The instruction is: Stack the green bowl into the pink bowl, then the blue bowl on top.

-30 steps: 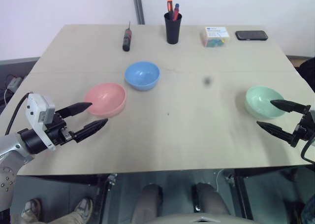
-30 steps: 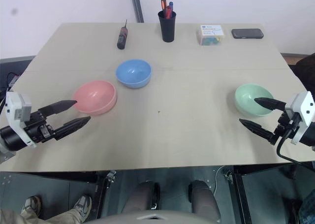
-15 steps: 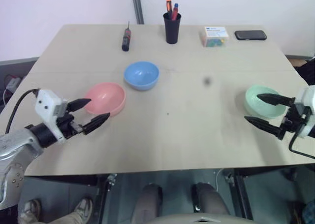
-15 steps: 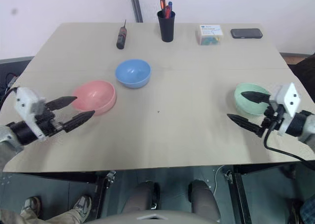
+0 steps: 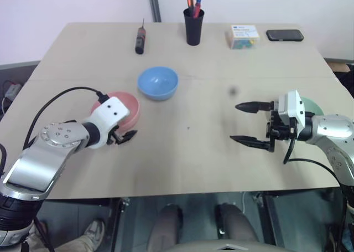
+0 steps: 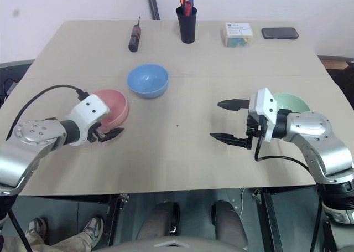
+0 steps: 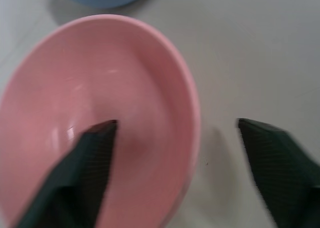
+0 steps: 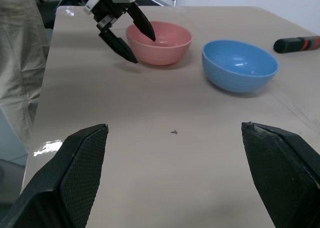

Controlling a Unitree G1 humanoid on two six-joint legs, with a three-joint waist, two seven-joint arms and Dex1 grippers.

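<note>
The pink bowl (image 5: pixel 130 104) sits upright at the table's left. My left gripper (image 7: pixel 176 123) is open and straddles its near rim, one finger inside the bowl and the other outside over the table; the right wrist view shows the same gripper (image 8: pixel 140 49) at the bowl. The blue bowl (image 5: pixel 158 82) stands just behind and to the right of the pink one. Part of the green bowl (image 6: pixel 291 101) shows at the right, behind my right hand. My right gripper (image 5: pixel 235 122) is open wide and empty, pointing left over bare table, away from the green bowl.
Along the far edge lie a screwdriver (image 5: pixel 140 42), a black pen cup (image 5: pixel 193 30), a small box (image 5: pixel 244 36) and a phone (image 5: pixel 285 35). A person's trouser leg (image 8: pixel 21 62) stands beside the table's left end.
My left gripper moved forward and tipped down until it straddled the pink bowl's rim. My right gripper swung left from the green bowl towards the table's middle, still open.
</note>
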